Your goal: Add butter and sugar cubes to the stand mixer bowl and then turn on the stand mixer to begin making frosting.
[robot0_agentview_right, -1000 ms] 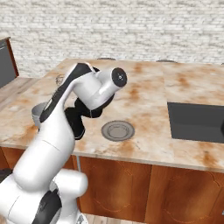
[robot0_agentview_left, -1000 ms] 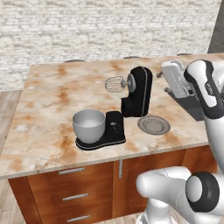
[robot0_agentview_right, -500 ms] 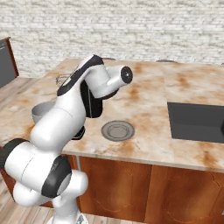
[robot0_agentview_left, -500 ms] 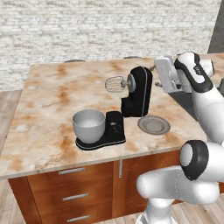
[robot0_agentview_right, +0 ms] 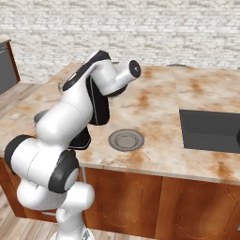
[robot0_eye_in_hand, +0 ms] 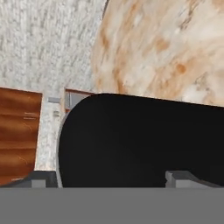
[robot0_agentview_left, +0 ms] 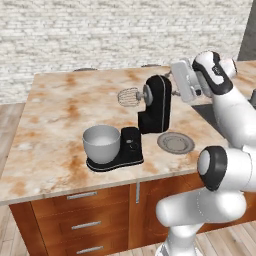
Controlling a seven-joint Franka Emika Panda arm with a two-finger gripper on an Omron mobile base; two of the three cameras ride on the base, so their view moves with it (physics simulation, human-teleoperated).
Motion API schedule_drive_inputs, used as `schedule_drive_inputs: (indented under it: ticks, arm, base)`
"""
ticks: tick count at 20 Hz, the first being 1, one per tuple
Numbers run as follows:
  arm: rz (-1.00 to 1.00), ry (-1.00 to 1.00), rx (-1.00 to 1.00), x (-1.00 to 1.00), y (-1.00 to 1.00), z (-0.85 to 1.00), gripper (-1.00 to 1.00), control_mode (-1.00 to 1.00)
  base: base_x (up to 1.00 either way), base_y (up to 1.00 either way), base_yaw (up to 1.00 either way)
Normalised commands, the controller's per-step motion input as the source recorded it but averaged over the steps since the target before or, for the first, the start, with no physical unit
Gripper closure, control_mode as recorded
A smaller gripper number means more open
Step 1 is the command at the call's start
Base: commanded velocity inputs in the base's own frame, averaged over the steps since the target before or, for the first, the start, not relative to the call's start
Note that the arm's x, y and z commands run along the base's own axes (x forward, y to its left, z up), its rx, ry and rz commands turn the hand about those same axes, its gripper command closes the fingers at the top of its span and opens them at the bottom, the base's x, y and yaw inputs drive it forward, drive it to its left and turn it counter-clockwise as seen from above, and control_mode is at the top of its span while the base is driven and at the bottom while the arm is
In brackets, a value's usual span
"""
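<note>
Right now we find the stand mixer bowl [robot0_agentview_left: 101, 144] seated on the flat front of the stand mixer [robot0_agentview_left: 148, 118], near the counter's [robot0_agentview_left: 60, 110] front edge. We see nothing inside the bowl from the left base view. The mixer's head is tilted up, with its wire whisk [robot0_agentview_left: 128, 96] hanging in the air above and behind the bowl, well clear of it. Just beside the mixer's base, on its far side from the bowl, lies a flat grey plate [robot0_agentview_left: 175, 142]. Our gripper [robot0_agentview_left: 176, 90] sits right behind the back of the raised head, close against it; whether it touches we cannot tell. In the hand view the black head looms directly ahead, and the two fingertips [robot0_eye_in_hand: 178, 177] stand apart, holding nothing.
</note>
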Motion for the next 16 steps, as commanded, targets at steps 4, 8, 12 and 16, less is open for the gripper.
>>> schedule_drive_inputs:
  ticks: [4,8,12,16]
  arm:
    - [-0.01,0.13,-0.12,0.00,0.97,-0.73,-1.00,-1.00]
    - [-0.03,0.11,-0.19,-0.10,0.99,-0.85,-1.00,-1.00]
    - [-0.02,0.11,-0.21,-0.09,1.00,-0.94,-1.00,-1.00]
    - [-0.01,0.17,-0.18,0.00,0.88,-0.98,-1.00,-1.00]
  base:
    - [0.00,0.00,0.00]
    - [0.00,0.00,0.00]
    - [0.00,0.00,0.00]
    - [0.00,0.00,0.00]
